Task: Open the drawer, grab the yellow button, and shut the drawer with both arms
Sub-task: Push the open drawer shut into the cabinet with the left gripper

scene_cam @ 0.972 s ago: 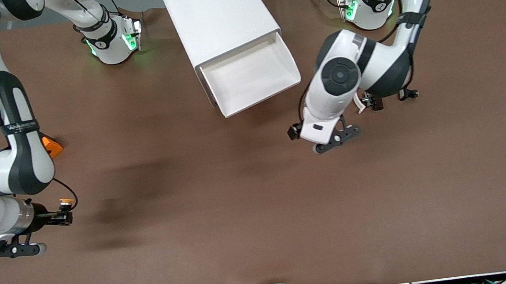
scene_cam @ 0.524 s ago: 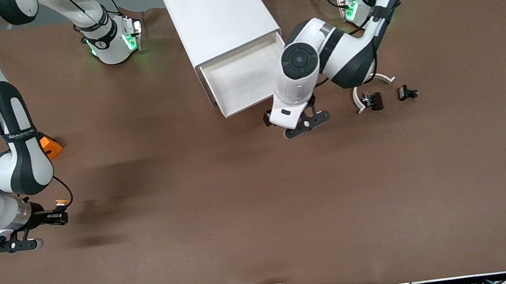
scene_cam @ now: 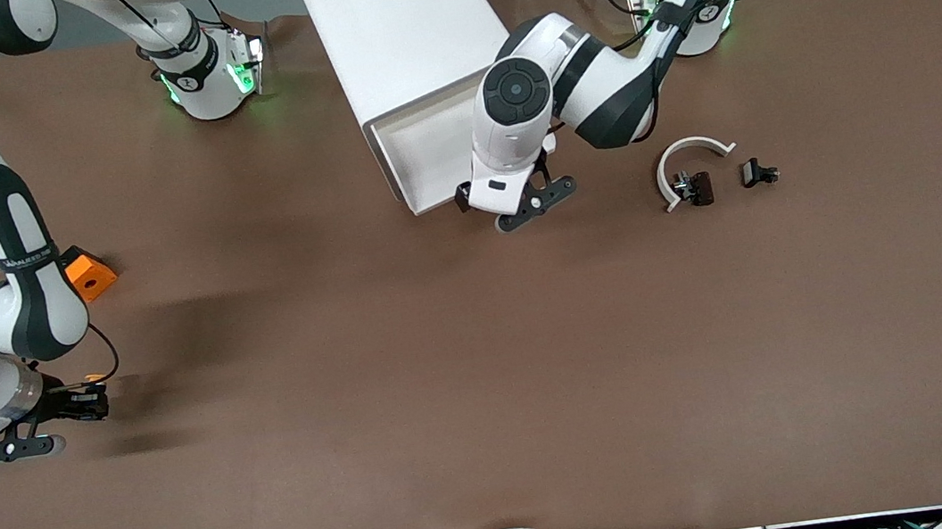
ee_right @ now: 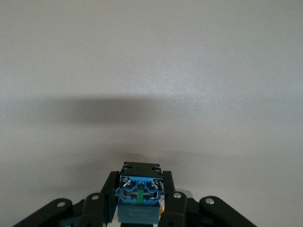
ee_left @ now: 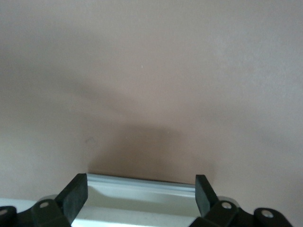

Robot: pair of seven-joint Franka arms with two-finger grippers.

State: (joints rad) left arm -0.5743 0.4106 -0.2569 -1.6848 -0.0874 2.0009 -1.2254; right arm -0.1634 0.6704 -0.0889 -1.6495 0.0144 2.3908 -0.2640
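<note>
The white cabinet [scene_cam: 406, 30] stands at the back of the table with its drawer [scene_cam: 419, 152] pulled out. My left gripper [scene_cam: 509, 195] is at the drawer's front edge, mostly hidden under its wrist. In the left wrist view it [ee_left: 141, 188] is open, with a finger at each side of the drawer's white front lip [ee_left: 142, 183]. My right gripper [scene_cam: 89, 403] is shut on the button [scene_cam: 96, 379] low over the table at the right arm's end. The right wrist view shows the button's blue base and black body [ee_right: 140, 194] between the fingers [ee_right: 108, 191].
An orange square block [scene_cam: 90, 273] lies beside the right forearm. A white curved piece [scene_cam: 691, 149] and two small black parts [scene_cam: 700, 187] [scene_cam: 758, 173] lie toward the left arm's end, beside the drawer.
My left arm has swung from near the small black parts over to the drawer's front edge. My right gripper has drifted with the button farther toward the right arm's end of the table.
</note>
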